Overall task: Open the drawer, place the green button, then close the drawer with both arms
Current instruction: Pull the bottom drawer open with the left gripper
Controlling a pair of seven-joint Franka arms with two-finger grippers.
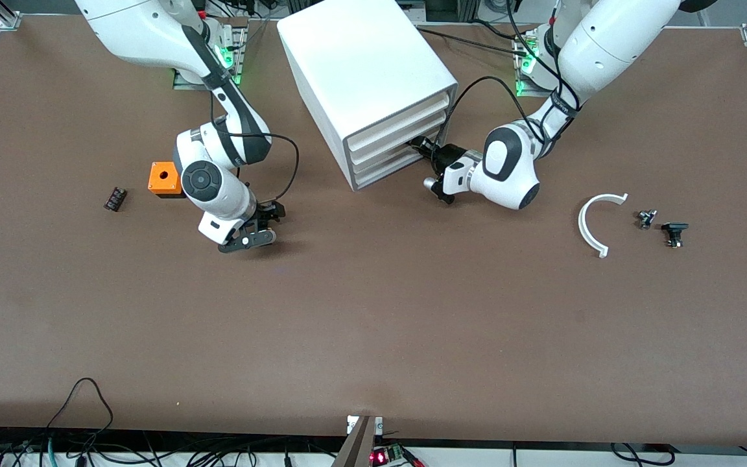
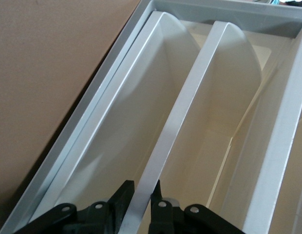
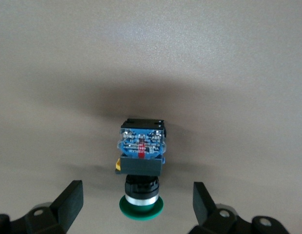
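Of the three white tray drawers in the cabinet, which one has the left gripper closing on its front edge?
The middle white tray drawer: the left gripper is closing on its front lip, midway in the grey front frame. The drawers above and below it are untouched.

place: robotics lab | evidence: two arms (image 1: 153, 32) bolted to brown table (image 1: 373, 324), cables (image 1: 82, 441)

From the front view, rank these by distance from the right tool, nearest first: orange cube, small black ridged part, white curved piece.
Right tool is low over the table.
1. Orange cube: beside the right arm's wrist.
2. Small black ridged part: farther toward the right arm's end of the table.
3. White curved piece: toward the left arm's end.
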